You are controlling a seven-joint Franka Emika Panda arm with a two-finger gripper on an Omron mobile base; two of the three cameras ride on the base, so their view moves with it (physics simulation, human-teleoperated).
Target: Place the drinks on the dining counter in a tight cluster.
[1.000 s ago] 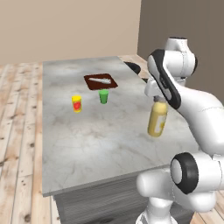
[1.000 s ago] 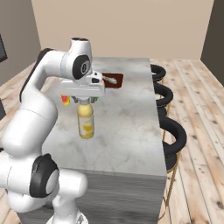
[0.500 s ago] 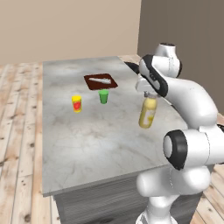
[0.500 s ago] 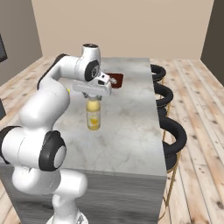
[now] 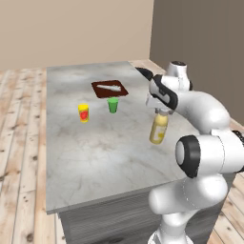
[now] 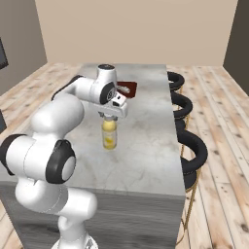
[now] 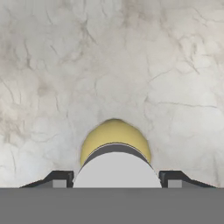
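My gripper [image 5: 161, 111] is shut on the grey cap of the fat yellow bottle [image 5: 158, 128], one of the drinks. The bottle hangs nearly upright over the right part of the dining counter [image 5: 95, 152], a grey-veined marble island. I cannot tell whether its base touches the marble. From the right base view, the gripper [image 6: 110, 117] holds the bottle [image 6: 109, 137] over the counter [image 6: 151, 146] near its middle. The hand view looks straight down on the bottle [image 7: 114, 136], with the fingers [image 7: 61, 178] on either side of its cap.
A yellow cup with a red mark [image 5: 84, 113] and a green cup [image 5: 113, 105] stand left of the bottle. Behind them lies a brown board [image 5: 109, 88]. Black stools [image 6: 187, 112] line the counter's right side.
The arm has swung and carried the yellow bottle a little leftward toward the counter's middle. The grip has stayed the same and the cups have not moved.
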